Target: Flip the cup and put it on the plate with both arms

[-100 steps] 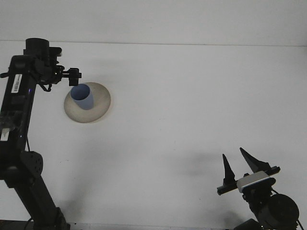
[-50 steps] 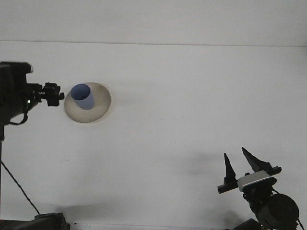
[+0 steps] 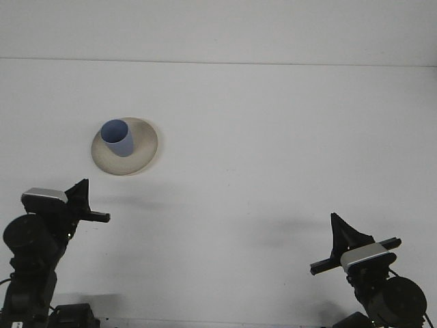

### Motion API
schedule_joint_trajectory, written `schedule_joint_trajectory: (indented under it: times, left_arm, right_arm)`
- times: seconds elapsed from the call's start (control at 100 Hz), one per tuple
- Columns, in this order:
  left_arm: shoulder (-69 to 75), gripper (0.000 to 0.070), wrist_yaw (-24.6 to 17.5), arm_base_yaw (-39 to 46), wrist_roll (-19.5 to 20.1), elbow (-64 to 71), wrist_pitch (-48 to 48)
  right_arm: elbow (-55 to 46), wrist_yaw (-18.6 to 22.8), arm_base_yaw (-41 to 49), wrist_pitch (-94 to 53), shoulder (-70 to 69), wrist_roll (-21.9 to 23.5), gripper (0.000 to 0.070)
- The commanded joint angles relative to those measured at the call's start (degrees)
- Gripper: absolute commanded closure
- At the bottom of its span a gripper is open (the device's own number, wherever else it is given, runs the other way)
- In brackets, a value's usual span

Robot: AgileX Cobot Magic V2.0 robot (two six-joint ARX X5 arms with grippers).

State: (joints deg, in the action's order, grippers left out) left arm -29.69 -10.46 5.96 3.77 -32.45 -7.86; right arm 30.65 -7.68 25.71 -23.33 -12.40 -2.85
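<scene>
Withdrawn, the left claw (image 3: 82,195), state unclear, sits below the plated cup (image 3: 117,137).

— What do you see around the work area?

— You have a wide white bench (image 3: 273,150) that fills almost the whole front view. Its surface is plain and matte, without marks that you can read.

— And behind it?

— At the far edge of the bench a thin straight line runs from left to right. Above this line you see a pale grey-white wall (image 3: 218,27), also plain.

— How is the light?

— The light is soft and even. You find only faint, blurred shadows on the bench, in its lower part.
</scene>
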Motion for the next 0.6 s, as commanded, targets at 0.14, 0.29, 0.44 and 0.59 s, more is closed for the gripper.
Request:
schedule_joint_trajectory:
  times: [0.14,0.29,0.44,0.59]
  left_arm:
    - [7.63,0.0689,0.11,0.02,-2.51,4.7,4.68]
    - [10.05,0.0688,0.04,0.02,-4.39,4.63,5.11]
    - [12.33,0.0688,0.07,0.02,-4.68,4.63,4.98]
    - [13.57,0.0688,0.07,0.02,-4.66,4.63,4.98]
  right_arm:
    - [0.42,-0.09,0.15,0.66,0.0,1.27,0.07]
    - [0.46,0.09,0.15,0.72,0.0,1.57,0.07]
    - [0.46,0.13,0.15,0.66,0.0,1.57,0.07]
    - [0.46,0.11,0.15,0.68,0.0,1.57,0.07]
